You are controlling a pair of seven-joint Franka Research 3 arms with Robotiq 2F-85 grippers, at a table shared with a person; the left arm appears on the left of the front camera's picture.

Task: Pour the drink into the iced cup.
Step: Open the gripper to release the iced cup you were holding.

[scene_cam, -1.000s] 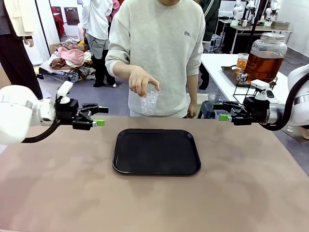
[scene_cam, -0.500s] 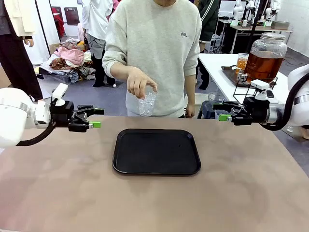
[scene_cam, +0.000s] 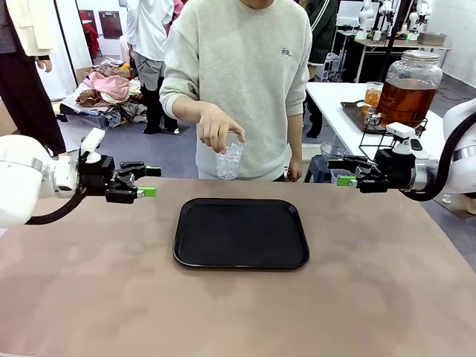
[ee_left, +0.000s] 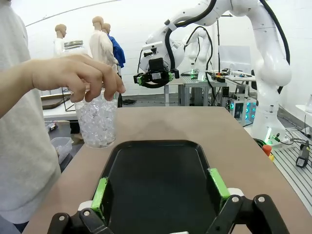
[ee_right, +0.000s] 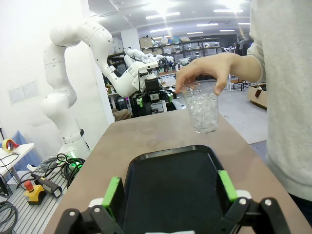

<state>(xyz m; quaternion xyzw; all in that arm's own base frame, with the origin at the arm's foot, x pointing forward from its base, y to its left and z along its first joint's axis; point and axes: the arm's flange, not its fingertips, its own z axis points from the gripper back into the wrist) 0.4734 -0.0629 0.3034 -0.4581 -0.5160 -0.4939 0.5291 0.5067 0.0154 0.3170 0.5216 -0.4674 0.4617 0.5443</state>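
A person's hand (scene_cam: 217, 125) holds a clear iced cup (scene_cam: 229, 158) by its rim, just above the table's far edge behind a black tray (scene_cam: 242, 233). The same cup (ee_left: 96, 123) shows in the left wrist view and again, cup (ee_right: 204, 112), in the right wrist view. Amber-brown drink fills a big glass jar (scene_cam: 407, 91) and a small glass (scene_cam: 372, 96) on a side table at the back right. My left gripper (scene_cam: 151, 181) hovers open left of the tray, nothing in it. My right gripper (scene_cam: 338, 172) hovers open to the tray's right, also holding nothing.
The jar stands on a black wire rack on a white side table (scene_cam: 335, 100) beyond my right arm. The person stands at the far edge of the brown table (scene_cam: 89, 297). Other people and clutter are farther back.
My left gripper has drawn back a little to the left. The hand with the iced cup has stayed almost in place. The right arm has not moved.
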